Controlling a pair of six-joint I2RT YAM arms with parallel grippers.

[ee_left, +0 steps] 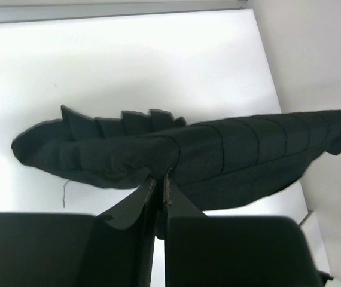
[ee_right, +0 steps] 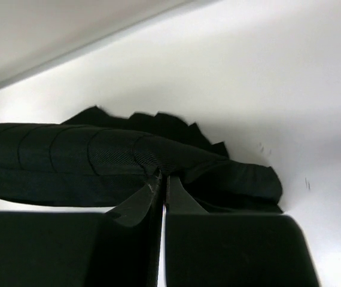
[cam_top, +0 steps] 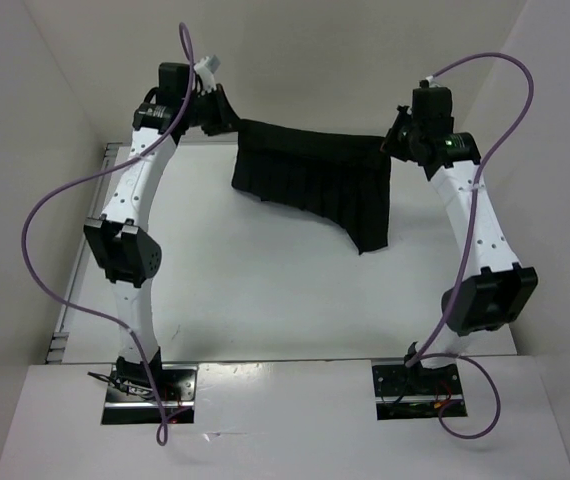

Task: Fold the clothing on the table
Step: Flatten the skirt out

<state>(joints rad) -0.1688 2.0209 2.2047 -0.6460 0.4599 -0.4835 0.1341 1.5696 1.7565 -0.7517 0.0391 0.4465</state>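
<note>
Over the far end of the white tabletop (cam_top: 265, 300), our left end effector (ee_left: 160, 177) and right end effector (ee_right: 161, 177) each pinch a waistband corner, letting the skirt (cam_top: 310, 180) hang loosely, likely for folding.

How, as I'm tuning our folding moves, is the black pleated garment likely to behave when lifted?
Likely floppy: held between the left gripper and right gripper, the clothing bows and its hem hangs unevenly. Probably light, since narrow fingertip pinches carry it. Its pleats may bunch if pushed across the table.
</note>
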